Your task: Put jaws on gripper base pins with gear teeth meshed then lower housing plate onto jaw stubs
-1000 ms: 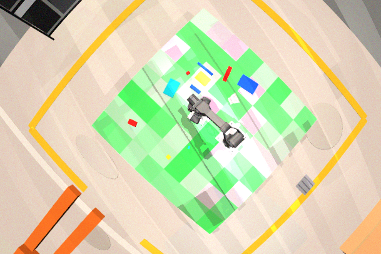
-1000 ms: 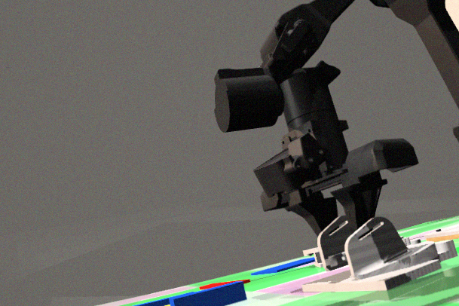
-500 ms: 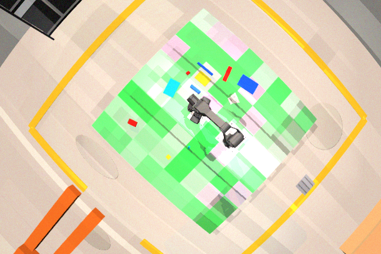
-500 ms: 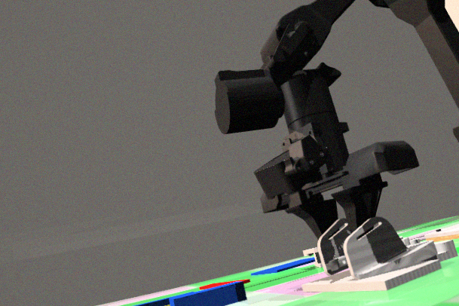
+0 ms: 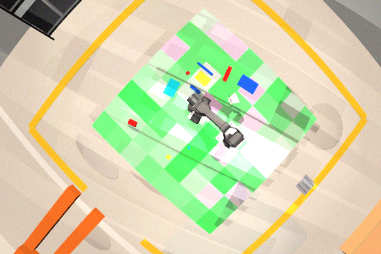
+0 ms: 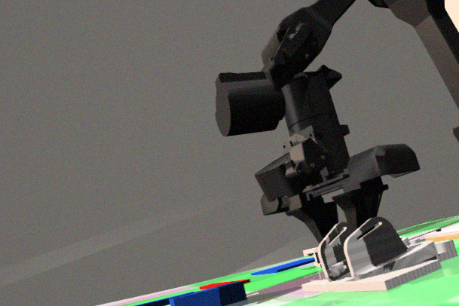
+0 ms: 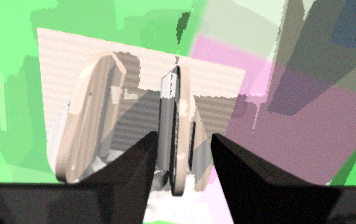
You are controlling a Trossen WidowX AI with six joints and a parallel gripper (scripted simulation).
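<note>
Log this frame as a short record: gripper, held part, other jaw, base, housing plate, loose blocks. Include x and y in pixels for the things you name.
gripper: closed on one jaw (image 6: 333, 250) (image 7: 183, 130), low over the base
held part: that jaw, upright between the fingers; seating on its pin cannot be told
other jaw (image 6: 386, 241) (image 7: 87, 117): upright on the base, beside the held one, outside the grip
base (image 6: 344, 284) (image 7: 55, 50): pale, flat on the green and pink mat (image 5: 187, 169)
housing plate: not on the jaws; which part it is, unclear
loose blocks: red, blue, yellow, cyan
tooth mesh: cannot be told

Upright jaw (image 7: 183, 117) (slim) between fingertips.
</note>
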